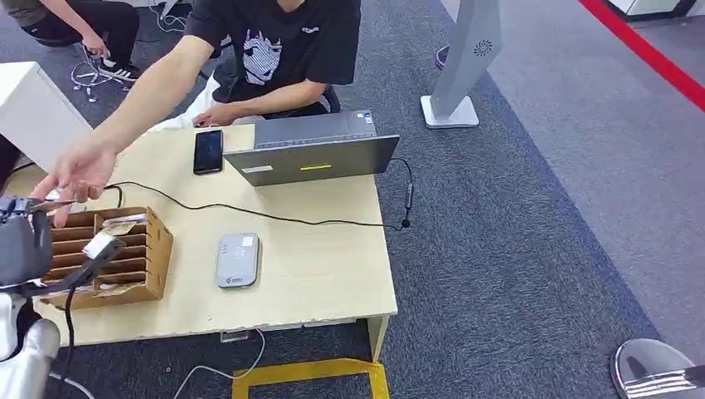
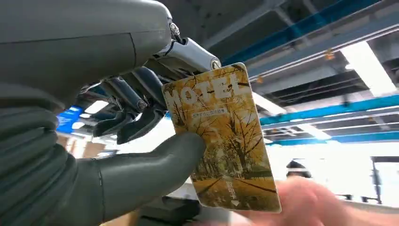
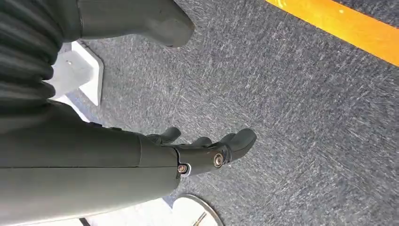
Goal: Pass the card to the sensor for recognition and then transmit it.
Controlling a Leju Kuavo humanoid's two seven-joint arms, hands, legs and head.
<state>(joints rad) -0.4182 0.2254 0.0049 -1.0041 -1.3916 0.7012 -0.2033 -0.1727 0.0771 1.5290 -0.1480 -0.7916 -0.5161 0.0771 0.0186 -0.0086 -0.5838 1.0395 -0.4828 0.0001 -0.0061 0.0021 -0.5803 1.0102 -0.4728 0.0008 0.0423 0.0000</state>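
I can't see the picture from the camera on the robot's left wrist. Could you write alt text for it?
The left robot hand, grey with a thick thumb, pinches a yellow card printed with MOTEL and autumn trees. A person's blurred hand reaches toward the card's far end. Behind them is a ceiling with blue beams and bright lights.

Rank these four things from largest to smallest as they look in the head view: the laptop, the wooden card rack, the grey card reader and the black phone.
1. Laptop
2. Wooden card rack; the left hand covers one end, so its full extent is unsure.
3. Grey card reader
4. Black phone, only slightly smaller than the reader and farther from the camera, so this pair is unsure.
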